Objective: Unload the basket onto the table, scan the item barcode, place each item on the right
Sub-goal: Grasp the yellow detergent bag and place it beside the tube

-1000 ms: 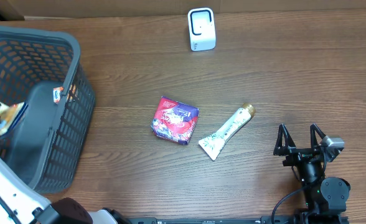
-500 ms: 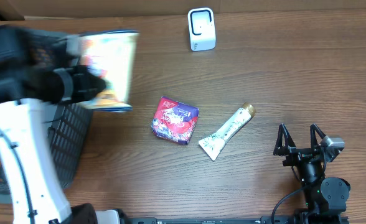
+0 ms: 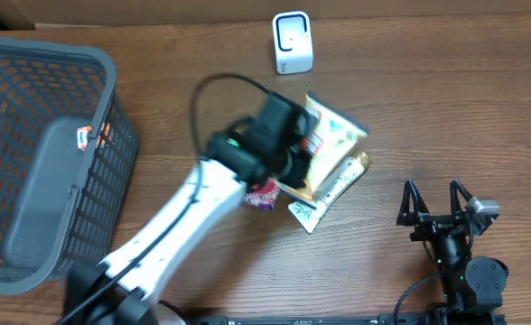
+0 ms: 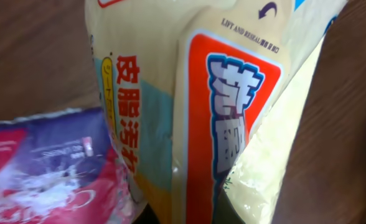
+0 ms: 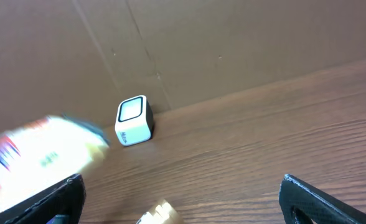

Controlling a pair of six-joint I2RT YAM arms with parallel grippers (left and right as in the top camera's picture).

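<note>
Since the earlier frames the yellow packet [image 3: 330, 143] has been carried from the basket [image 3: 31, 135] to mid-table by the left arm [image 3: 202, 194]. Nearest, the right arm [image 3: 464, 262] is parked, its jaws spread wide and empty. Further in, the left jaws are shut on the packet, which is held tilted above the purple packet [image 4: 40, 168] and the tube [image 3: 324, 200]. Red and blue print is seen, but no barcode. The scanner [image 3: 293, 41] at the far edge is not yet reached, so the scan is judged still to be done.

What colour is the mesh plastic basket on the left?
The mesh plastic basket is dark grey, clearest in the overhead view.
</note>
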